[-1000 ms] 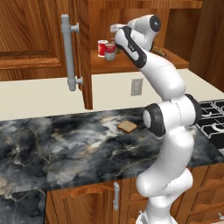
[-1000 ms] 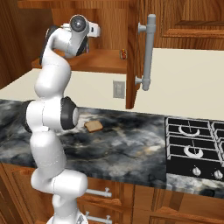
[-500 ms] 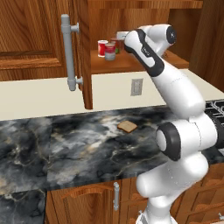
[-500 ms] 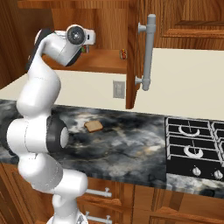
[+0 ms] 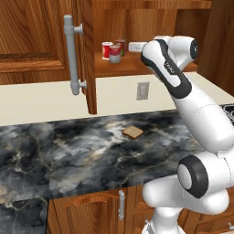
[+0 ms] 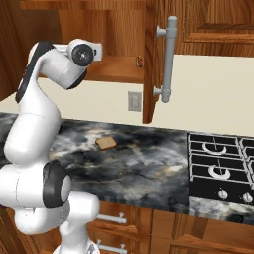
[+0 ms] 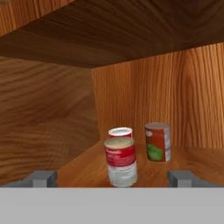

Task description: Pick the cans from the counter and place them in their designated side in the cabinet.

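My claw [image 7: 112, 178] is spread wide with nothing between the tips. Dead ahead on the cabinet [image 5: 151, 18] shelf stands the cream-grey can [image 7: 120, 161], the red can with the green label [image 7: 157, 142] behind it to the right, a bright red can [image 7: 120, 131] tucked just behind. All three cans look shelved, so I judge the placing done; next I'd draw straight back over the bench [image 5: 91, 151] without brushing the front tin.

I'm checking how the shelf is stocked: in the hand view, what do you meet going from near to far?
Cream-grey can with red band → bright red can with white rim right behind it → red can with green label, off to the right → cabinet back wall.
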Tool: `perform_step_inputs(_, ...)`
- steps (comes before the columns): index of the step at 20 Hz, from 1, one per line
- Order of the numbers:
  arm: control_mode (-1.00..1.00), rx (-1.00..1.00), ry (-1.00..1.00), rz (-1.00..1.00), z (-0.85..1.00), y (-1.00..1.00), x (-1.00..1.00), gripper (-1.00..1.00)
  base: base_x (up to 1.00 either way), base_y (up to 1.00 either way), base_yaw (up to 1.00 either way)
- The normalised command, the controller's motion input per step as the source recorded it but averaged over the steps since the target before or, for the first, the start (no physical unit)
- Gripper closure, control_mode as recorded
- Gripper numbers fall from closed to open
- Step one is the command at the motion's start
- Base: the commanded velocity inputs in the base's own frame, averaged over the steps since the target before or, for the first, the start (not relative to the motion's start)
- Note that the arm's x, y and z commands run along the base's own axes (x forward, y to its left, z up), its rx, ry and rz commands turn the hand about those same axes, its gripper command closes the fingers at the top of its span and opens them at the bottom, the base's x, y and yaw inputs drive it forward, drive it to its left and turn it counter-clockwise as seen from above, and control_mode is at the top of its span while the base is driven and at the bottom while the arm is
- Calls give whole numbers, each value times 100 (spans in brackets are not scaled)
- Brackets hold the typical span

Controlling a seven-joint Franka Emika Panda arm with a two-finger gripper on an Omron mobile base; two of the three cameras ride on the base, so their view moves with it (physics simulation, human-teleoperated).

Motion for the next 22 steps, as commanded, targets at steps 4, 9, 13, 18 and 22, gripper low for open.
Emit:
perform_step_inputs(4, -100, 0, 0, 6, -4, 0, -72, -100, 0, 0, 0)
perform_step_inputs(9, -100, 0, 0, 6, -6, 2, -73, -100, 0, 0, 0)
perform_step_inputs(13, -100, -3, 0, 4, -11, 6, -76, -100, 0, 0, 0)
perform_step_inputs(18, -100, -7, 0, 2, -14, 10, -78, -100, 0, 0, 0)
perform_step_inputs(22, -100, -9, 0, 1, -21, 3, -74, -100, 0, 0, 0)
